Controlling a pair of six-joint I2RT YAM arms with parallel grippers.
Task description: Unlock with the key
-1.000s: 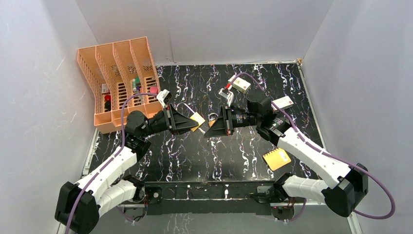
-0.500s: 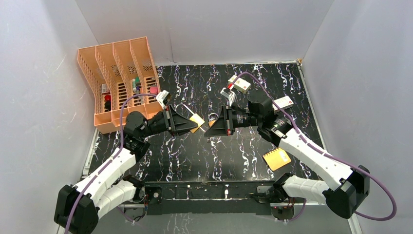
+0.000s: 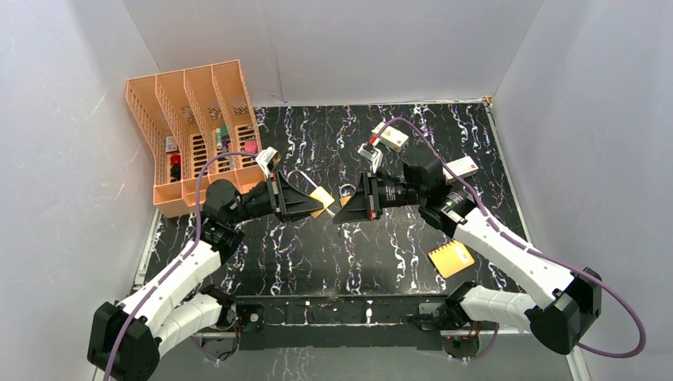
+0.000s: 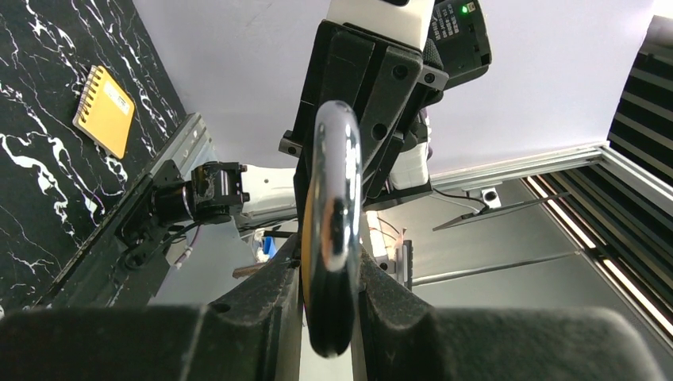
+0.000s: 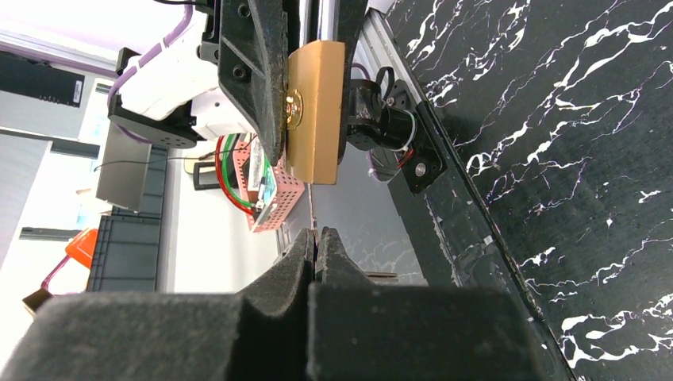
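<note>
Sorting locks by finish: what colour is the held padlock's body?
Brass gold; the padlock body shows best in the right wrist view.

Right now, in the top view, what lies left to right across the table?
The orange file rack → left hand holding the brass padlock → right hand → white box → yellow notepad.

- Black marbled tabletop [image 3: 317, 254]: open near-centre.
- Left gripper [image 3: 321, 203] and right gripper [image 3: 341, 214] nearly meet mid-table; narrow gap.
- Peach slotted plastic rack [image 3: 171, 111] blocks far-left corner.
- Yellow spiral-bound notebook [image 3: 451, 259] lies near right.
</note>
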